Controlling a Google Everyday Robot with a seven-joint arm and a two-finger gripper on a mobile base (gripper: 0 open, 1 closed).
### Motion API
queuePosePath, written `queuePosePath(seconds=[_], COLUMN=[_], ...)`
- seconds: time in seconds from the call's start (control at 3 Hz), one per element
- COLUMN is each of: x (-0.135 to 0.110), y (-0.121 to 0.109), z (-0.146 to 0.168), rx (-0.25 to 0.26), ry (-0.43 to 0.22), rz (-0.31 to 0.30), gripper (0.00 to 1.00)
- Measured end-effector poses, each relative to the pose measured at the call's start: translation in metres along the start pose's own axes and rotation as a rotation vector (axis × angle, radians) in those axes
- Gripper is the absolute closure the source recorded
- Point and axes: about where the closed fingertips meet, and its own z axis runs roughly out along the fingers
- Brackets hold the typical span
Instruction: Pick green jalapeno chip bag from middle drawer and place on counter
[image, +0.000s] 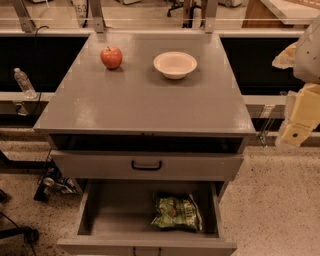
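Note:
The green jalapeno chip bag (176, 212) lies flat on the floor of the middle drawer (115, 212), right of centre. The drawer is pulled out toward me at the bottom of the view. Above it is a closed grey drawer front with a black handle (146, 165). The counter (140, 100) is the wide grey cabinet top above that. My gripper (299, 122) hangs at the far right edge of the view, beside the counter's right front corner. It is well above and to the right of the bag and holds nothing.
A red apple (111, 57) and a white bowl (175, 64) stand at the back of the counter. A water bottle (24, 82) rests on a ledge to the left. Cables and small gear (52, 182) lie on the floor left of the cabinet.

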Motion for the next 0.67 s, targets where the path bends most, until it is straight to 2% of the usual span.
queuePosePath(seconds=[0.33,0.67], x=[0.000,0.006], y=[0.000,0.005], z=[0.000,0.016], rx=[0.000,-0.016], ry=[0.000,-0.026], rz=[0.000,0.012], gripper=[0.00,0.00])
